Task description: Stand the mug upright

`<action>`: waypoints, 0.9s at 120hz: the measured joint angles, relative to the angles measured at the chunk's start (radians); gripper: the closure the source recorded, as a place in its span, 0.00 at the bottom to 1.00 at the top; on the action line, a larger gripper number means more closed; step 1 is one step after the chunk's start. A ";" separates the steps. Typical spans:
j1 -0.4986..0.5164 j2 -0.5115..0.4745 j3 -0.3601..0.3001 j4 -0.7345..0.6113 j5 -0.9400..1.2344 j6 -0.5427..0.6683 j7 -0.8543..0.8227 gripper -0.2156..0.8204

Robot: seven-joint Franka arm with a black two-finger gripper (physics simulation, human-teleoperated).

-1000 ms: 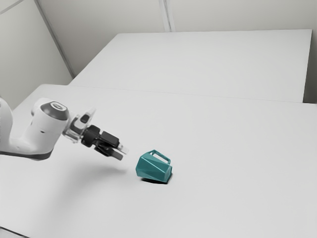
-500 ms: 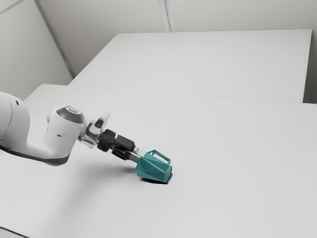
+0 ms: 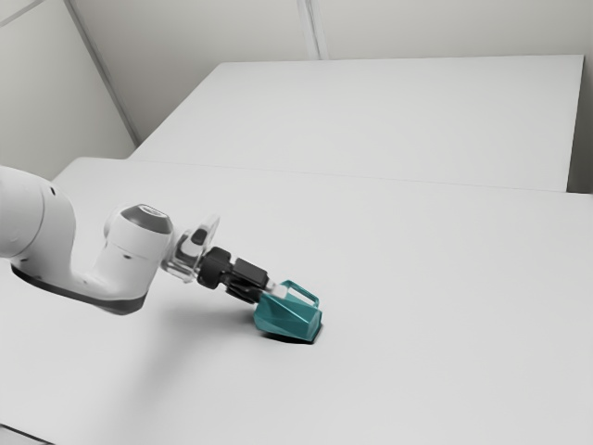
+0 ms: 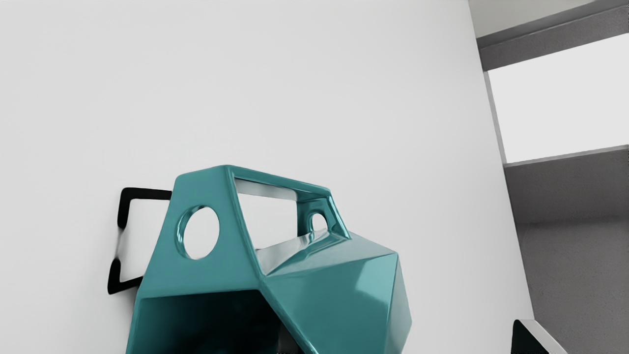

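The teal faceted mug (image 3: 291,321) lies on its side on the white table, its handle on top and its mouth toward the arm. In the exterior view my gripper (image 3: 271,294) is at the mouth end, with one pale fingertip showing beside the handle. In the wrist view the mug (image 4: 339,295) shows its dark opening and pierced handle. The gripper (image 4: 409,344) stands open across the mug's wall there: one finger is partly visible inside the mouth, the other outside the body with a gap to it. The finger inside is mostly hidden.
The white table (image 3: 435,297) extends around the mug. Behind it is another white surface (image 3: 398,120), with pale walls beyond. A thin dark edge crosses the exterior view's lower left corner. In the wrist view, grey structures lie past the table's edge.
My gripper has moved toward the exterior view's right and down, from short of the mug to its mouth, one finger now inside. The mug has not visibly moved.
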 joint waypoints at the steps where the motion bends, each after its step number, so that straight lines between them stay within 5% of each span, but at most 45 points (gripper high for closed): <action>1: 0.000 0.000 0.000 0.000 -0.001 0.000 0.001 0.43; 26: -0.002 -0.001 -0.002 0.000 -0.009 0.002 0.012 0.69; 50: -0.012 -0.012 -0.003 0.000 -0.018 0.004 0.019 0.85; 108: -0.048 -0.104 -0.010 -0.001 -0.028 0.028 0.016 0.96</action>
